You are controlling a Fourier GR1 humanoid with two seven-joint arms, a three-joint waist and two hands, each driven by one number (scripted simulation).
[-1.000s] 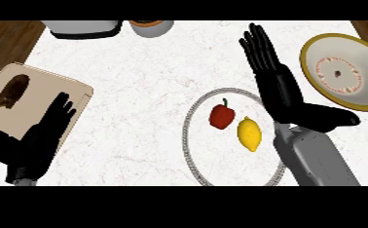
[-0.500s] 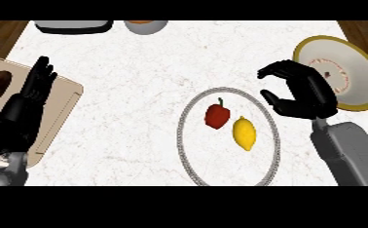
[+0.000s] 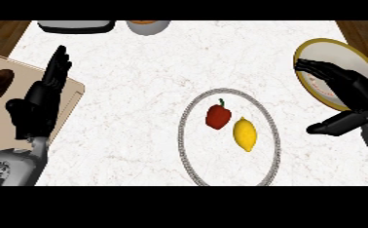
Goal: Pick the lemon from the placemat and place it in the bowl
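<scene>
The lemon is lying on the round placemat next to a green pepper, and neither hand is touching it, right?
Not quite: the pepper is red, not green. The head view shows it beside the lemon on the round placemat, with the left hand and right hand both away from the lemon.

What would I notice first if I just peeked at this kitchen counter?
The yellow lemon beside a red pepper, both lying on the round white placemat in the middle. Then the black right hand, open at the right edge over a gold-rimmed bowl, and the left hand resting fingers up at the left.
</scene>
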